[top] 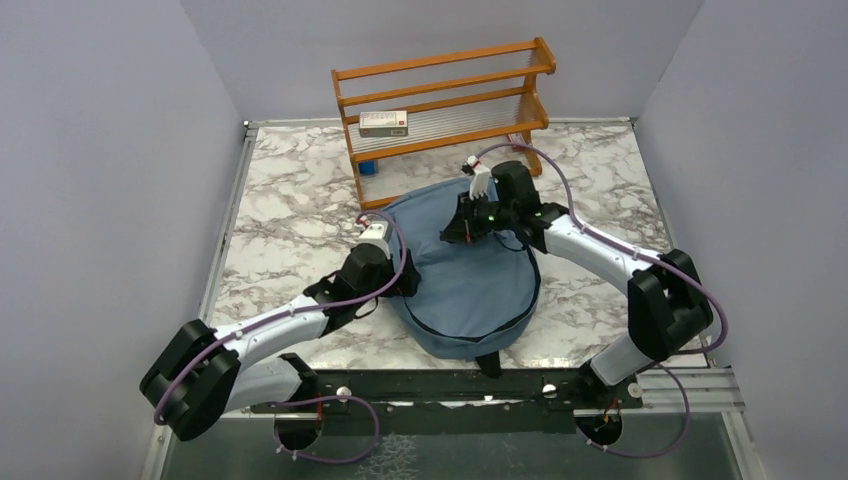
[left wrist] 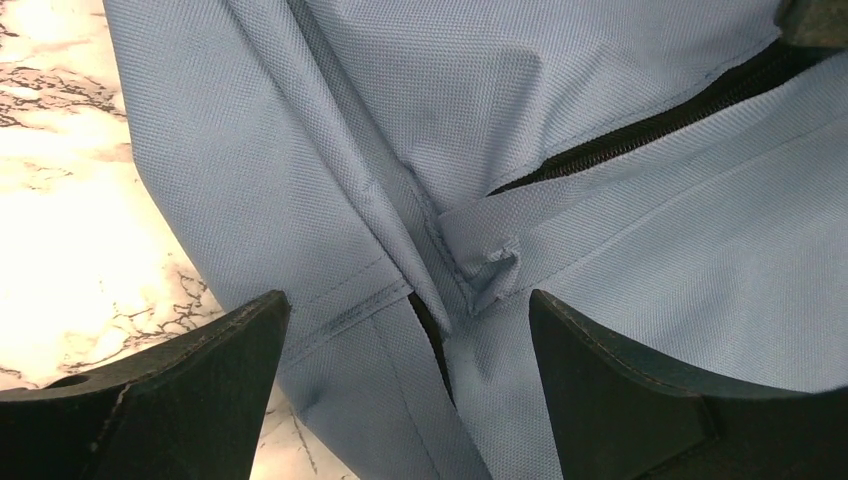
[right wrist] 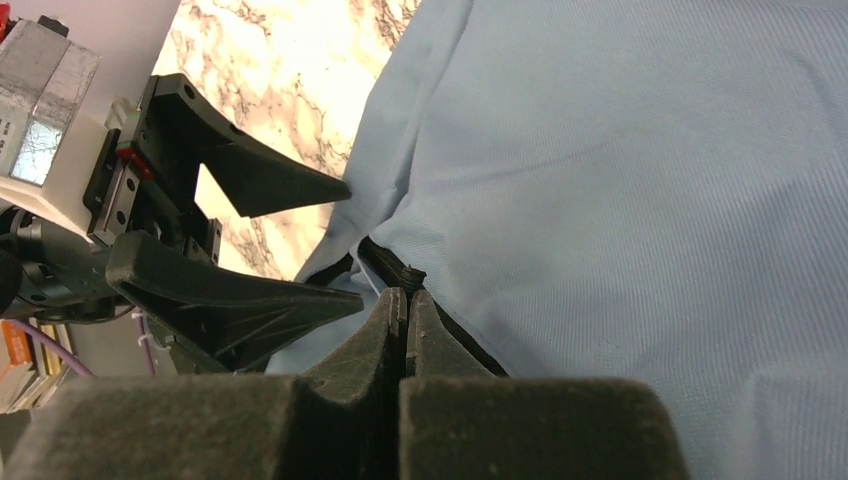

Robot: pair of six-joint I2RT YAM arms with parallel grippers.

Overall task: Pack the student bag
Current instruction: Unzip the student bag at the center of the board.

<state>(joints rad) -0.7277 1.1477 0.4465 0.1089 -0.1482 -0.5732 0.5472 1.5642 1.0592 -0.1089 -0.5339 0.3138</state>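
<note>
Student bag (top: 470,290) centred on marble table (top: 290,220), far edge near rack (top: 450,139).

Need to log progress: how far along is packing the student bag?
Early. Done: the student bag lies flat, its zipper partly parted. In hand: the right gripper is shut at the zipper trim; the left gripper, open, straddles the bag's edge. Left: nothing visibly packed; a box sits on the shelf.

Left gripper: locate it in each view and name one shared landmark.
Top external: left gripper at the student bag's left edge.
Left wrist: left gripper at bottom, open over the bag seam.
Right wrist: left gripper at left, open.
Shared landmark: the student bag.
</note>
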